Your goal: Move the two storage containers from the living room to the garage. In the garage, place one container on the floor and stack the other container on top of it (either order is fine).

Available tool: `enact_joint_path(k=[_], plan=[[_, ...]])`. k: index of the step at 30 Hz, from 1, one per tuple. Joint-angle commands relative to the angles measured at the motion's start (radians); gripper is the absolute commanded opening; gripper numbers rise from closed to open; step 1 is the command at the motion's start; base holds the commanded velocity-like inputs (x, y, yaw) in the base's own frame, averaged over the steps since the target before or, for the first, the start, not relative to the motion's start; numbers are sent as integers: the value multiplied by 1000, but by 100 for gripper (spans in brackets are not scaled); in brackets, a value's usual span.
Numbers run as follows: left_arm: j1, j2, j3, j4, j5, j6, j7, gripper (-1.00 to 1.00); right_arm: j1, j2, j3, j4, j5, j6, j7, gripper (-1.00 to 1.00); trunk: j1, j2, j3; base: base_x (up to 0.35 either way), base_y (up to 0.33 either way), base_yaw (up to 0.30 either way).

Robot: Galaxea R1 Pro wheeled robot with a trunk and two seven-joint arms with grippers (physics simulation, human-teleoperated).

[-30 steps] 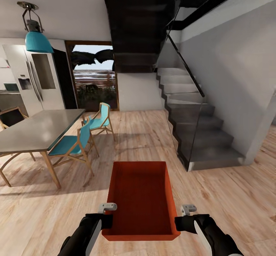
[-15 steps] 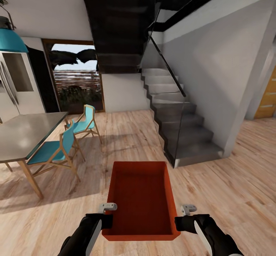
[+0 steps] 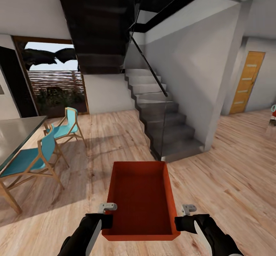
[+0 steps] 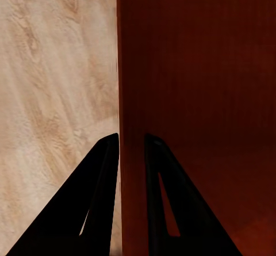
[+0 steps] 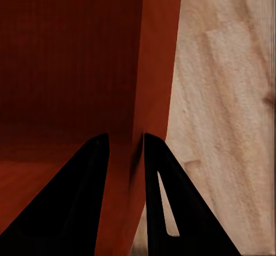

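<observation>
Light wood plank floor [image 3: 237,179] runs through the room. On it stand two blue-seated wooden chairs [image 3: 34,158] beside a grey table [image 3: 13,131], and the grey staircase's [image 3: 168,133] bottom step.

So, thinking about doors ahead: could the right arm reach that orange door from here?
Probably not: the orange door stands far across the wood floor, and the right gripper is clamped on the container.

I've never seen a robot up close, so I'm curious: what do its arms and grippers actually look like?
In the head view both forearms are glossy black and rounded, each with a pale grey stripe along it. A small light grey bracket sits on top near each wrist. The left gripper and right gripper each have two flat black fingers, triangular and tapering to thin tips, with a slim cut-out slot. No cables or markings are visible.
</observation>
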Motion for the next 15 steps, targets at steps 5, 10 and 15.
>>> enact_joint_path(k=[5,10,15], plan=[[0,2,1,0,-21,5,3,-100,-1,-3,9,-2,-3,-23,-2,-100,0,-2,-2,0,0,-277],[0,2,1,0,-21,5,3,-100,-1,-3,10,-2,-4,-23,-2,-100,0,-2,-2,0,0,-277],[0,2,1,0,-21,5,3,-100,-1,-3,10,-2,-4,-23,-2,-100,0,-2,-2,0,0,-277]])
